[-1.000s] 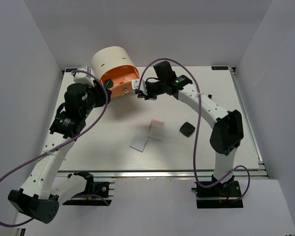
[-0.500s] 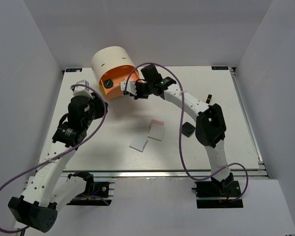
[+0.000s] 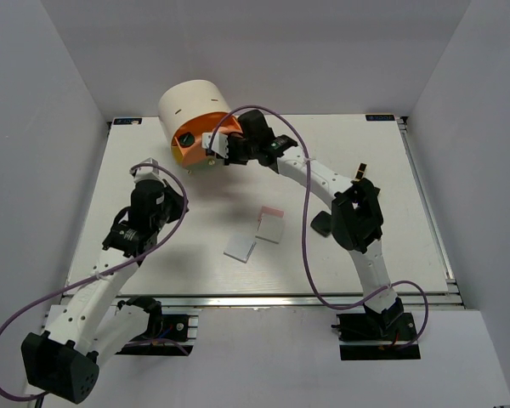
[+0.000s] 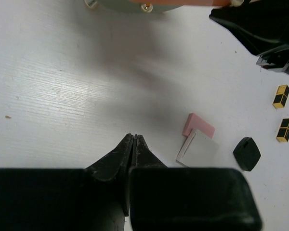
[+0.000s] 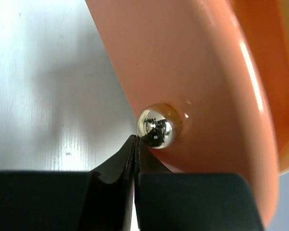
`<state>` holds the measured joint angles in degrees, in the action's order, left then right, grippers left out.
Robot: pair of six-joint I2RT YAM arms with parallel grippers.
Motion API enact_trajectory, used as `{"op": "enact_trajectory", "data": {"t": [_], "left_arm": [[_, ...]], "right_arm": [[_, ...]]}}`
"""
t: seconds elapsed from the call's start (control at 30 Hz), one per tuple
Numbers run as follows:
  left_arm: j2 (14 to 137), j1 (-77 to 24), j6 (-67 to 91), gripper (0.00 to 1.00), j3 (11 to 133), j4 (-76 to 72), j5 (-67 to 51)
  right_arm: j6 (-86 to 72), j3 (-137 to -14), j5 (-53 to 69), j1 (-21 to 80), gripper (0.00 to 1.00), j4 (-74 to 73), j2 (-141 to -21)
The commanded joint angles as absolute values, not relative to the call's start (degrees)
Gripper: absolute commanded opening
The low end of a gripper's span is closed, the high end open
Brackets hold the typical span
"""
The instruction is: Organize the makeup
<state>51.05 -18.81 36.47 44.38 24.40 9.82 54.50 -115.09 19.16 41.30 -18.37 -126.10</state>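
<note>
Two white squares (image 3: 240,247) (image 3: 270,229) lie mid-table, the farther one overlapping a pink square (image 3: 273,210). In the left wrist view they are the pink square (image 4: 200,125) and a white square (image 4: 199,150), with the black compact (image 4: 246,154) and black-gold sticks (image 4: 281,96) to the right. A dark disc (image 3: 187,138) sits in the orange drawer (image 3: 200,144) of the cream cylinder (image 3: 194,104). My right gripper (image 5: 136,138) is shut, its tip against the drawer's shiny knob (image 5: 157,125). My left gripper (image 4: 134,136) is shut and empty over bare table.
The right arm's forearm (image 3: 357,212) partly covers the black compact (image 3: 320,225). A black-gold stick (image 3: 360,172) lies at the right. The cylinder's base (image 4: 135,4) is just ahead of the left gripper (image 3: 150,174). Walls enclose the white table (image 3: 195,255) on three sides.
My left gripper drew back from the drawer, down and toward the near side, and shut. My right gripper moved left up to the orange drawer front. The drawer sits farther in.
</note>
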Motion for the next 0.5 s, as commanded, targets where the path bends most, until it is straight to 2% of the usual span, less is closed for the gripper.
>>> {"op": "enact_trajectory", "data": {"t": [0.0,0.47], "left_arm": [[50.44,-18.37,39.90,0.13,42.81,19.96,7.82],[49.75,-18.28,46.40,0.13,37.71,15.29,5.01]], "right_arm": [[52.30,-118.39,18.37,41.57,0.00,-11.17,-126.04],[47.73,-124.98,16.00,41.75,0.00,-1.85,-133.32]]}}
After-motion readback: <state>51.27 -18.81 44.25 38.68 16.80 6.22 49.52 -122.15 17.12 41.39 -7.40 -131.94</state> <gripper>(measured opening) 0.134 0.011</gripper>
